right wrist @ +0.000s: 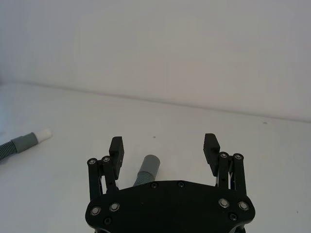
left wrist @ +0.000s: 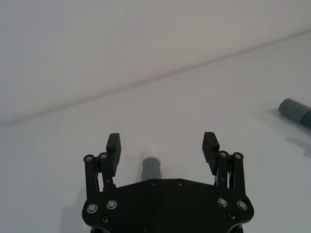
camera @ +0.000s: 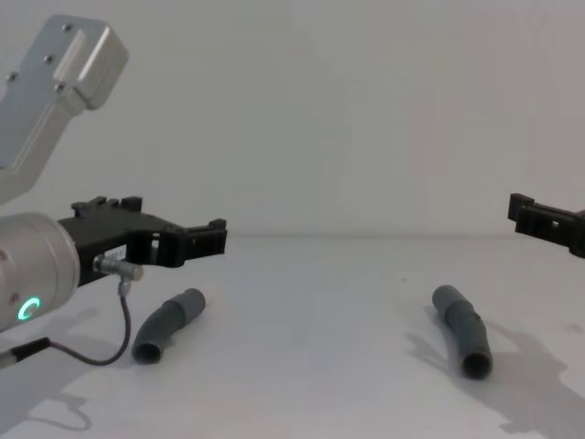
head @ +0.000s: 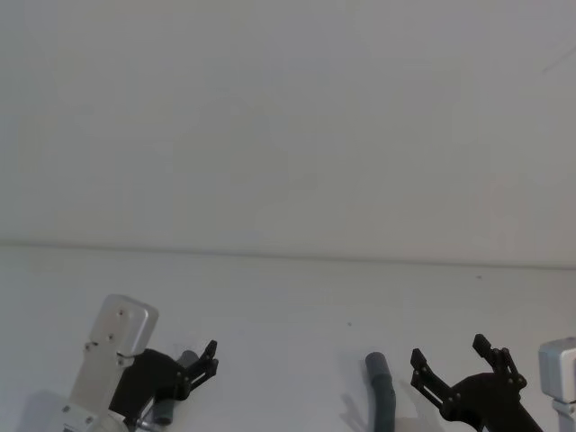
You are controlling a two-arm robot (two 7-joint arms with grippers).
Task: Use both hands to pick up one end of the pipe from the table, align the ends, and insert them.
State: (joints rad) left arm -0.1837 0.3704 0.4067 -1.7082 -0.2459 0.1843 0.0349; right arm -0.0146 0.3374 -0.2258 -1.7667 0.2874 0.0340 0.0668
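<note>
left pipe piece (camera: 169,325): lies on the tabletop (camera: 320,384).
left gripper (camera: 216,235): hovers above the left pipe piece, apart.
right pipe piece (camera: 463,331): lying well right of the left pipe piece.
right gripper (camera: 521,210): farther right, raised.

Head view: my left gripper (head: 200,367) covers most of the left pipe piece (head: 165,414), and the bottom edge cuts off the right pipe piece (head: 382,393). Chest view: the right edge cuts off most of my right gripper (camera: 541,219). In each wrist view, my own palm hides the nearer piece's body.
</note>
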